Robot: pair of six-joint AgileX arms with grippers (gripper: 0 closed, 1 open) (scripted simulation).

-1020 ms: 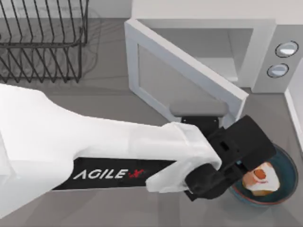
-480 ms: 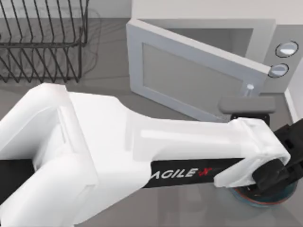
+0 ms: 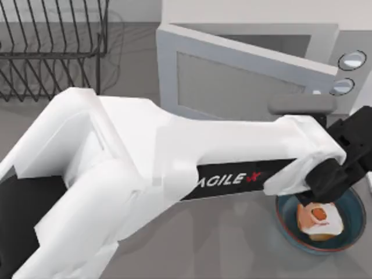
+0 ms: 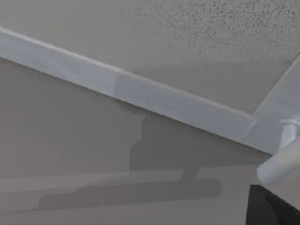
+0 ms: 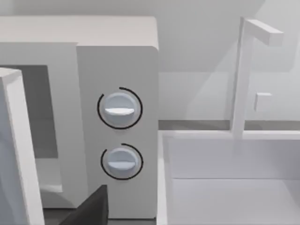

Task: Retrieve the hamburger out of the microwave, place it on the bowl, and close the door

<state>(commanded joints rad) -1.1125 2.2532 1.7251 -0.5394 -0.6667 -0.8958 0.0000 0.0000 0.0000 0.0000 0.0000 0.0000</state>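
Note:
The hamburger (image 3: 317, 218) lies in the blue bowl (image 3: 282, 217) at the front right of the table. Behind it stands the white microwave (image 3: 244, 11), knobs facing out in the right wrist view (image 5: 117, 56). Its door (image 3: 232, 81) stands only slightly ajar, with the grey handle (image 3: 302, 104) at its right end. My left arm stretches across the table, and its black gripper (image 3: 349, 157) sits just in front of that handle, above the bowl's far side. The left wrist view looks closely at the door's speckled window (image 4: 187, 37) and the handle (image 4: 281, 161). My right arm's wrist camera faces the knob panel.
A black wire rack (image 3: 52, 52) stands at the back left. A white basin (image 5: 225, 187) with an upright white post (image 5: 243, 75) sits right of the microwave. My left arm's white body covers much of the table's front and middle.
The door has swung from wide open to nearly shut as my left arm moved right and back against it. The gripper has come off the bowl, and the hamburger rests there uncovered.

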